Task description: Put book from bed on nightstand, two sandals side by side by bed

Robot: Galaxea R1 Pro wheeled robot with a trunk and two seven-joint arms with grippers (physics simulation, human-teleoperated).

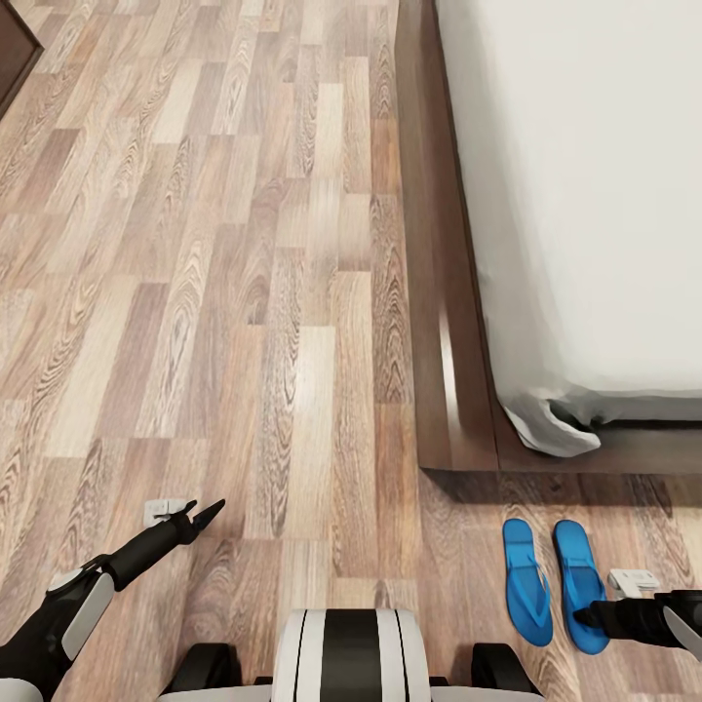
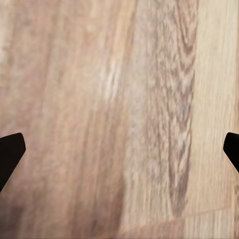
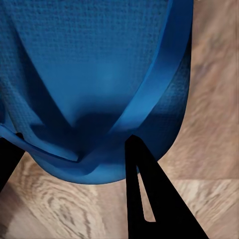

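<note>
Two bright blue sandals lie side by side on the wood floor just past the foot corner of the bed (image 1: 444, 292). One sandal (image 1: 526, 580) is on the left and the other sandal (image 1: 575, 570) on the right. My right gripper (image 1: 585, 616) is low at the near end of the right-hand sandal (image 3: 99, 74). Its fingers (image 3: 149, 199) are at the strap end, with the right gripper (image 3: 74, 144) touching it. Over bare floor at the lower left, my left gripper (image 1: 205, 514) hangs open and holds nothing (image 2: 119, 144). The book and the nightstand are out of view.
The white mattress (image 1: 585, 195) fills the upper right on its dark wood frame. A corner of dark furniture (image 1: 15, 49) shows at the top left. Wide plank floor (image 1: 244, 292) stretches left of the bed. My base (image 1: 349, 653) sits at the bottom centre.
</note>
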